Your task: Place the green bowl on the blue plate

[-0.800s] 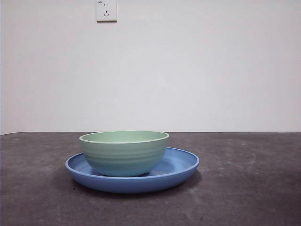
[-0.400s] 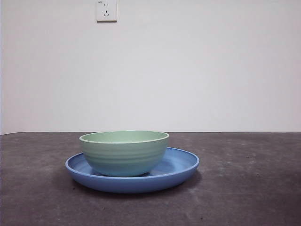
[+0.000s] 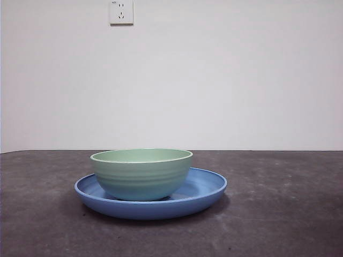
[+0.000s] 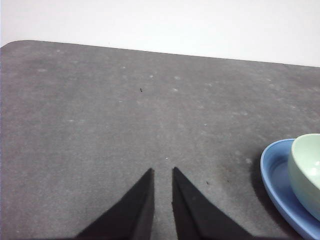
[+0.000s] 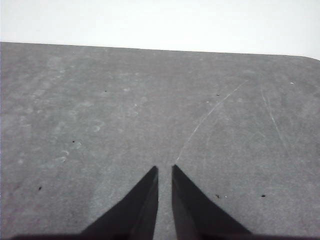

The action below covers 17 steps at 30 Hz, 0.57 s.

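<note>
The green bowl (image 3: 141, 174) stands upright inside the blue plate (image 3: 206, 187), a little left of the plate's middle in the front view. In the left wrist view the blue plate (image 4: 275, 175) and the green bowl (image 4: 306, 167) show at the edge of the picture, well apart from my left gripper (image 4: 163, 171). That gripper is shut and holds nothing, above bare table. My right gripper (image 5: 164, 167) is also shut and holds nothing, over bare table, with neither bowl nor plate in its view. Neither arm shows in the front view.
The dark grey table (image 3: 278, 214) runs back to a white wall. A white wall socket (image 3: 121, 12) sits high on that wall. Rounded table corners appear in both wrist views.
</note>
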Each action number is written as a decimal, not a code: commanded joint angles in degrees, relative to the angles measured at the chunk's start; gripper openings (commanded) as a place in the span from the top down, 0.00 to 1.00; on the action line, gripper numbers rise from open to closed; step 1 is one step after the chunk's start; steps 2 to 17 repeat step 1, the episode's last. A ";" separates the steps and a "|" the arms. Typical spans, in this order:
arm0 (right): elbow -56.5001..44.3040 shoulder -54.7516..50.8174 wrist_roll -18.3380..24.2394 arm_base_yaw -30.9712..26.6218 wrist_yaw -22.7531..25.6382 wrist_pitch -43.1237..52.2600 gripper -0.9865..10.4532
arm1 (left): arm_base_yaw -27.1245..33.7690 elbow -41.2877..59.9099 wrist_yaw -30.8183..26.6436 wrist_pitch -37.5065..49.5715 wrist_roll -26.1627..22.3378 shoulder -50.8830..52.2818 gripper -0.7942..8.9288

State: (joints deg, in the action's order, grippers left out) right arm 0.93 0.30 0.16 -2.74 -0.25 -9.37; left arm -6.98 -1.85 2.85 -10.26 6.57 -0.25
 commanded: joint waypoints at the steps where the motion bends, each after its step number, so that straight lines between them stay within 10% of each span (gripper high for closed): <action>1: -0.28 -0.09 -0.61 -0.13 0.13 0.77 0.88 | -0.04 1.16 -0.09 -0.44 -0.04 0.07 0.86; 17: -0.28 -0.09 -0.61 -0.13 0.13 0.77 0.88 | -0.04 1.16 -0.09 -0.44 -0.04 0.07 0.86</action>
